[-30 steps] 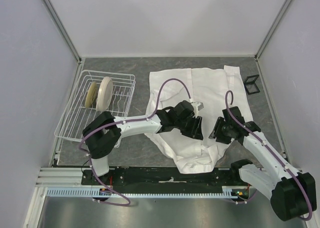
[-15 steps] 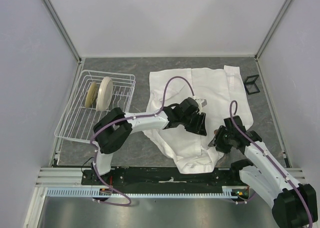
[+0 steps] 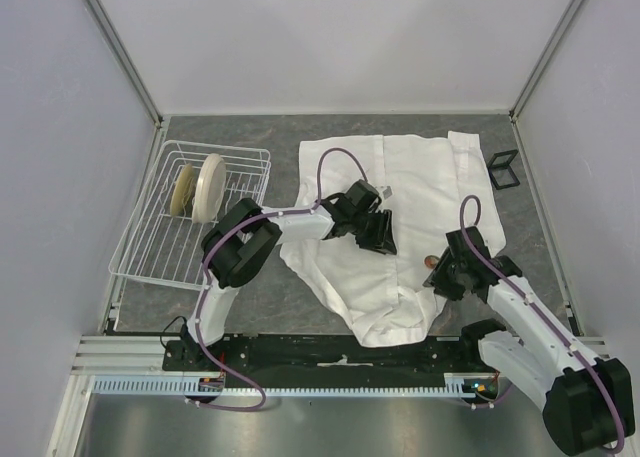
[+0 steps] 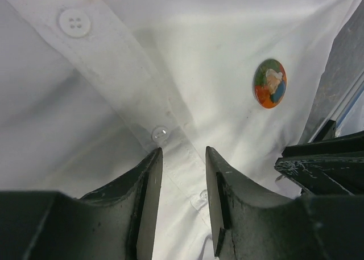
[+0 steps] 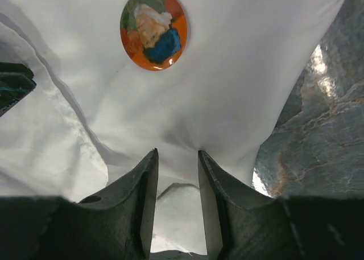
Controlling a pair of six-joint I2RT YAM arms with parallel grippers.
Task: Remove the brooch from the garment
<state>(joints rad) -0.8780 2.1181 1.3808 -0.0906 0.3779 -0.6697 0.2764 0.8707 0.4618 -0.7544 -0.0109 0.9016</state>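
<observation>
The white shirt (image 3: 400,192) lies spread on the grey table, wrinkled, with its button strip in the left wrist view (image 4: 122,72). The brooch (image 3: 431,261) is a tiny round disc near the shirt's right edge. Close up it has an orange, green and blue picture in the left wrist view (image 4: 269,83) and the right wrist view (image 5: 153,29). My left gripper (image 3: 376,233) is open, its jaws (image 4: 183,152) either side of the button strip, left of the brooch. My right gripper (image 3: 446,274) is open just short of the brooch, its jaws (image 5: 177,155) over a fold of shirt cloth (image 5: 239,89).
A white wire dish rack (image 3: 150,247) with two cream plates (image 3: 208,185) stands at the left. A small black wire stand (image 3: 505,168) sits at the back right, beside the shirt. Bare grey table (image 5: 324,135) shows right of the shirt edge.
My left gripper has moved back and to the left across the shirt. My right gripper has moved only slightly, uncovering the brooch.
</observation>
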